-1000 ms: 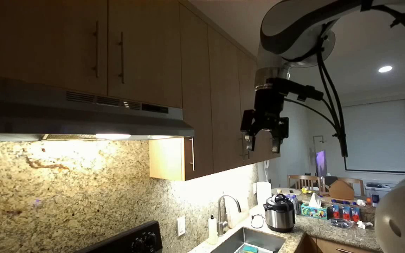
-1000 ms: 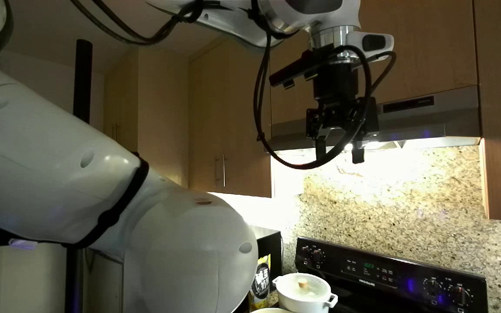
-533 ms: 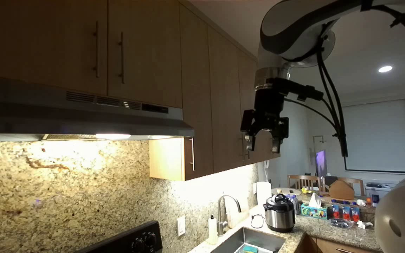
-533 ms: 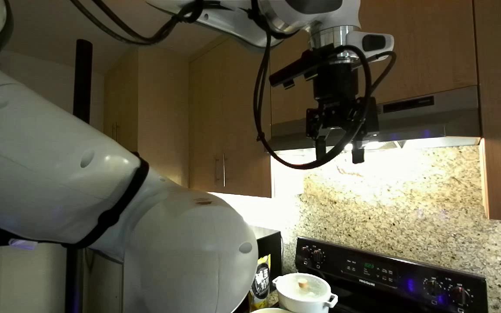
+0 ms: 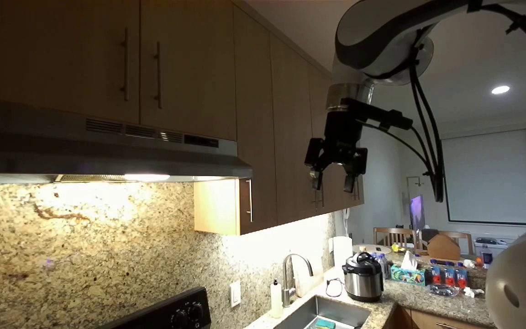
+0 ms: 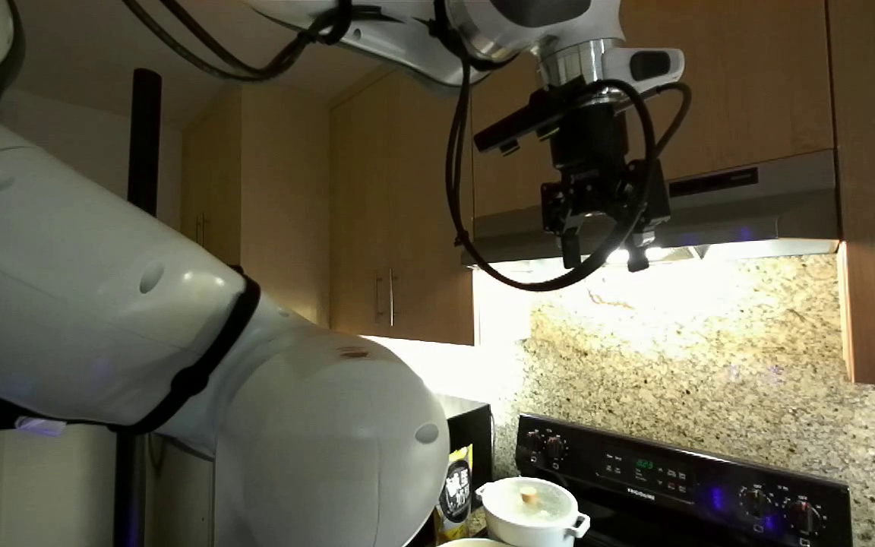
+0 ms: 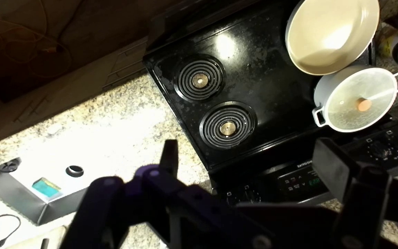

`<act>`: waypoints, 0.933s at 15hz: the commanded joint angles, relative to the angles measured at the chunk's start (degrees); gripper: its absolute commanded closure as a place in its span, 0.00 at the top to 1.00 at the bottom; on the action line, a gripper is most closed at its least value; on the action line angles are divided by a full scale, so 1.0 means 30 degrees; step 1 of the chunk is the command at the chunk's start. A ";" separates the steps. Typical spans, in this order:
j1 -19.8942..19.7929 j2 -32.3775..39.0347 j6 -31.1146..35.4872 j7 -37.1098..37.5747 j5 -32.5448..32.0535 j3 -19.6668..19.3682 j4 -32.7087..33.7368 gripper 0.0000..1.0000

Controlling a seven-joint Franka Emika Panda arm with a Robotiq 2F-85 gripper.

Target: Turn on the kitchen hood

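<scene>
A dim kitchen: brown flat-fronted wooden cabinets (image 5: 190, 64) above, a yellow-grey speckled stone backsplash (image 5: 107, 256) shining below them. And here's the black two-fingered gripper (image 5: 333, 183), pointing down at a slight tilt, its fingers (image 7: 330, 169) spread wide, a gap between the tips: it's released. In an exterior view, a thin black cable (image 6: 529, 287) loops across its front.

Now the wide, flat, dark grey metal kitchen hood (image 5: 130, 155), mounted under the cabinets, bright light glowing beneath its slim front edge, open air between that edge and the gripper; the two stand apart.

Down below, in the wrist view, the side edge of the black coil-burner stove (image 7: 261, 69) runs along the speckled beige counter (image 7: 140, 93). A white round pot (image 7: 344, 107) with a see-through lid and a cream round pan (image 7: 323, 41) take up the opposite side, the pan's rim overlapping the pot from this angle; whether they touch cannot be told. Set in the counter, a grey steel sink (image 7: 12, 193) holds a teal sponge (image 7: 47, 187). Lower left in an exterior view, the big rounded white robot arm (image 6: 331, 441) fills the space.
</scene>
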 commanded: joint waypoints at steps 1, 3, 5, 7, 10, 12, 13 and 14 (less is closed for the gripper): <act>-0.0355 0.0268 0.1374 0.0227 -0.0470 0.0587 0.0487 1.00; -0.0366 0.0305 0.2735 0.0098 -0.0805 0.0729 0.0686 1.00; -0.0390 0.0182 0.4580 -0.0053 -0.1169 0.0808 0.0764 1.00; -0.0161 0.0312 0.6235 -0.0435 -0.1410 0.0754 0.0886 1.00; 0.0277 0.0487 0.9318 -0.1097 -0.1454 0.0756 0.0622 1.00; 0.0532 0.0628 1.1000 -0.1536 -0.1601 0.1140 0.0400 1.00; 0.0671 0.0904 1.1496 -0.1742 -0.1647 0.1296 0.0400 1.00; 0.0649 0.1313 1.1724 -0.1804 -0.1780 0.1521 0.0433 1.00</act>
